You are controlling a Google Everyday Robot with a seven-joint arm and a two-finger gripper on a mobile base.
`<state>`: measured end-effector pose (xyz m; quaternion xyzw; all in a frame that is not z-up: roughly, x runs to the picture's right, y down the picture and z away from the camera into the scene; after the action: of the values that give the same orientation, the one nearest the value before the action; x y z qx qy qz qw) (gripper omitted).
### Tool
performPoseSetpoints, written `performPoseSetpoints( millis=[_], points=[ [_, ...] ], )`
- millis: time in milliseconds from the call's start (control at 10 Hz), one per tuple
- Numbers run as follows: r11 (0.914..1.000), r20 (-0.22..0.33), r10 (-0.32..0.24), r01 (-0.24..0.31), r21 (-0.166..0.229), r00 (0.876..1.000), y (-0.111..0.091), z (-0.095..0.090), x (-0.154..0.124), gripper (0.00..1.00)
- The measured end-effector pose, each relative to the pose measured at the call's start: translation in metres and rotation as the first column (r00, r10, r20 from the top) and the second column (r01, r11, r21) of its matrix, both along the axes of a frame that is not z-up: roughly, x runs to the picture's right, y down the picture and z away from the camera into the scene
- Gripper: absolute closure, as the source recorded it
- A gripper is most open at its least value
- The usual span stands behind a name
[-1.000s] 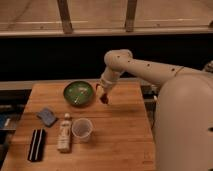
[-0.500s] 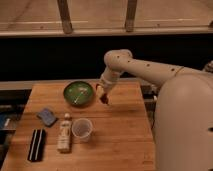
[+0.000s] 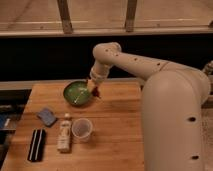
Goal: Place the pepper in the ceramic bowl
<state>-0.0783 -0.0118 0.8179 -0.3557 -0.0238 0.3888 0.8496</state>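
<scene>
- Hanging roughly upright from the claw, the pepper: long axis near vertical, dark-red lower end pointing down toward the desk.
- Held in the air above and just beside the right rim of the ceramic bowl, at the bowl's edge rather than inside it; whether touching the rim, cannot tell.
- Closing on the pepper, the claw, with only the lower red part showing below it.
- Reaching in from the right, the white arm: bending at an elbow high above the desk, then dropping the forearm steeply down toward the bowl's right side.
- Filling the right foreground, the bulky white robot body.
- Lying on the desk: one green bowl with pale marks inside, one translucent cup, one white bottle on its side just left of the cup, one blue sponge, one black flat object near the front left corner.
- Counting one pepper only.
</scene>
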Motion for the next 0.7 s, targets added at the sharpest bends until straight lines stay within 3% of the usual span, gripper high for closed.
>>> performPoseSetpoints(
  millis=[300,700],
  points=[
    [0.9993,0.05,-0.033,0.032,0.017,0.998,-0.013,0.009,-0.024,1.0],
    [0.9978,0.117,-0.066,0.066,0.007,0.991,-0.02,0.03,-0.052,1.0]
  ],
)
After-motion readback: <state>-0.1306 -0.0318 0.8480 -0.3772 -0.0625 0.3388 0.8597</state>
